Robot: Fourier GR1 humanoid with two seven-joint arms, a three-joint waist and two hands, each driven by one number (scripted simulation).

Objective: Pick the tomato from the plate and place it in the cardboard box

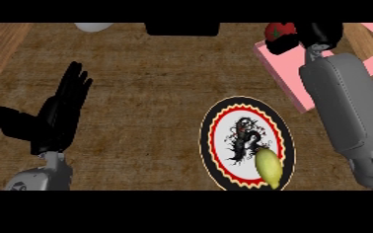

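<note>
your right hand [315,33] has its fingers clenched on the tomato [279,30] over the pink box [285,74] for placing, while your left hand [62,106] rests released.

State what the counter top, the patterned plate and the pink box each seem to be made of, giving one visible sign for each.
Counter top: looks like brown wood, matt, with a mottled streaky grain.
Plate: probably glazed ceramic; it has a crisp black, red and cream printed pattern, though no shine confirms it.
Pink box: flat, plain, matt pink with straight edges, which suits cardboard; it could also be plastic.
</note>
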